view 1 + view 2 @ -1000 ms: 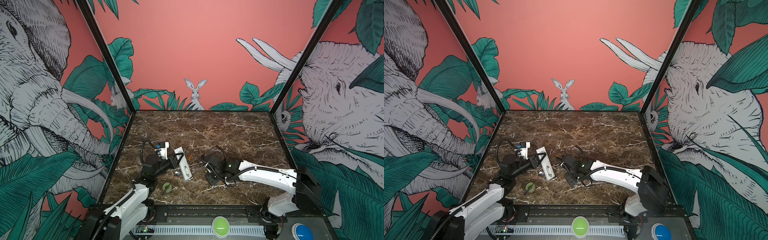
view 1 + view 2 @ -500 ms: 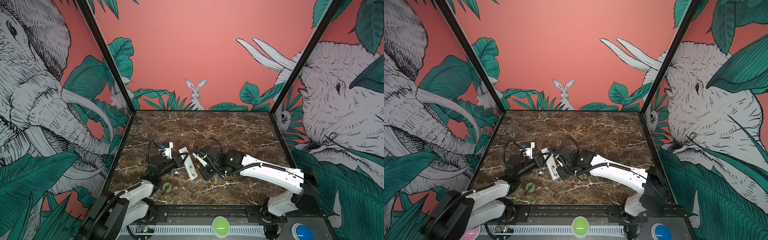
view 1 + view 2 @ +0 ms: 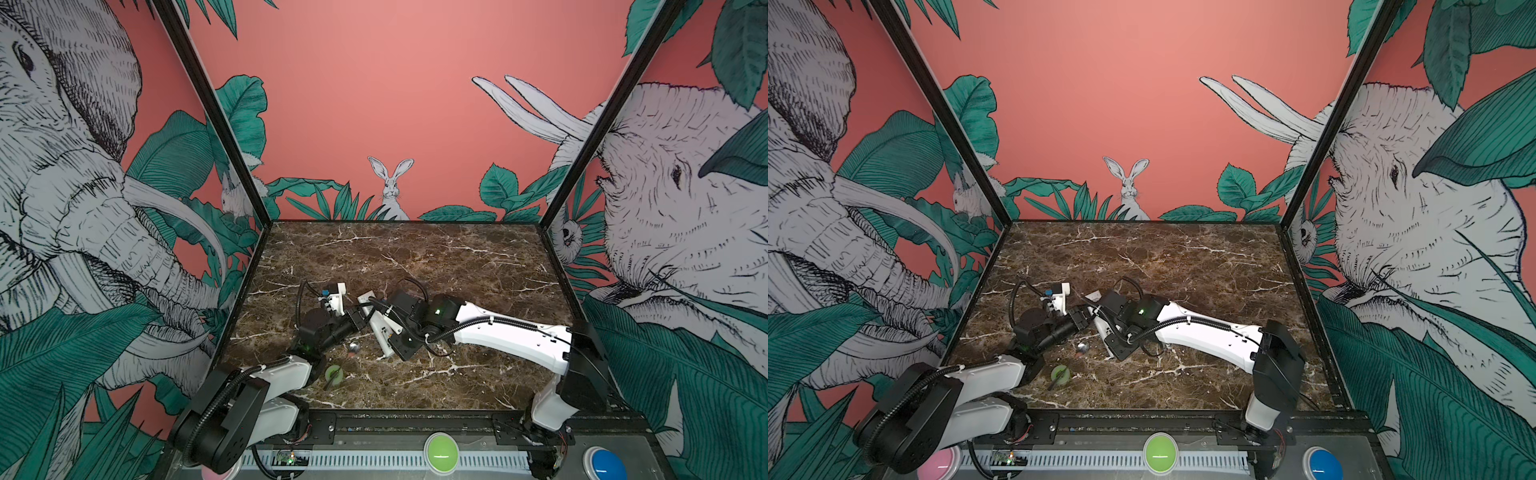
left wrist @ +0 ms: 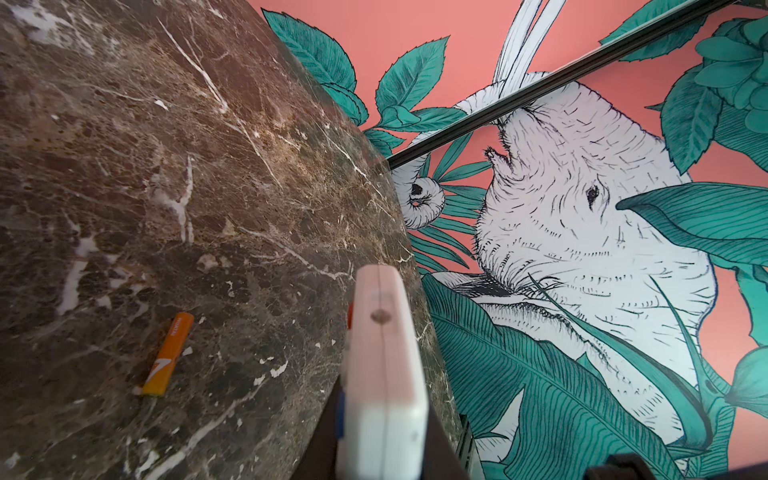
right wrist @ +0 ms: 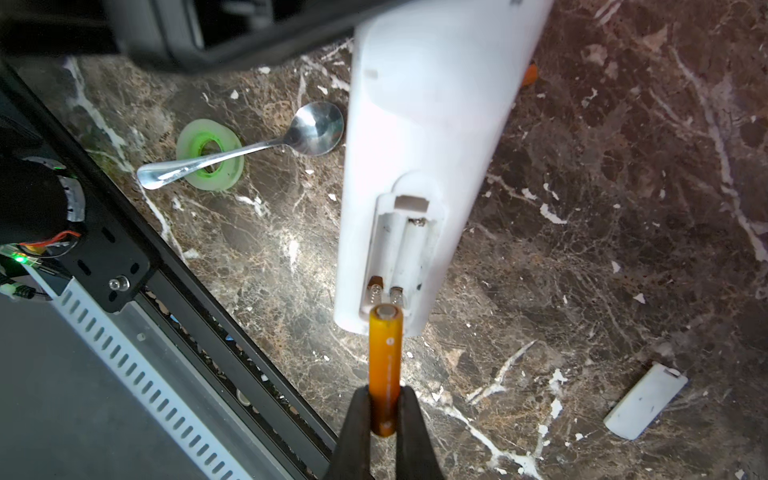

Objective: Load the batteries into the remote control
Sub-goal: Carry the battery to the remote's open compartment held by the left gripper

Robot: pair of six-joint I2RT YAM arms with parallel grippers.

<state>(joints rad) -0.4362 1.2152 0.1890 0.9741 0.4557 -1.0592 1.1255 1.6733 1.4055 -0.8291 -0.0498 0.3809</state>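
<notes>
The white remote control is held tilted above the table, plain back up, by my left gripper, whose jaws press its sides. Its battery compartment is open, with both slots bare. My right gripper is shut on an orange battery, whose pale tip is just off the spring end of the compartment. A second battery lies on the marble beside the remote. In both top views the grippers meet at the remote.
A metal spoon lies next to the remote, its handle across a green ring. The white cover strip lies apart on the marble. The black front rail runs close by. Spoon bowl and ring sit front left.
My right arm has swung left with the battery, up to the remote's front end. The left gripper has shifted slightly right with the remote still in it.
</notes>
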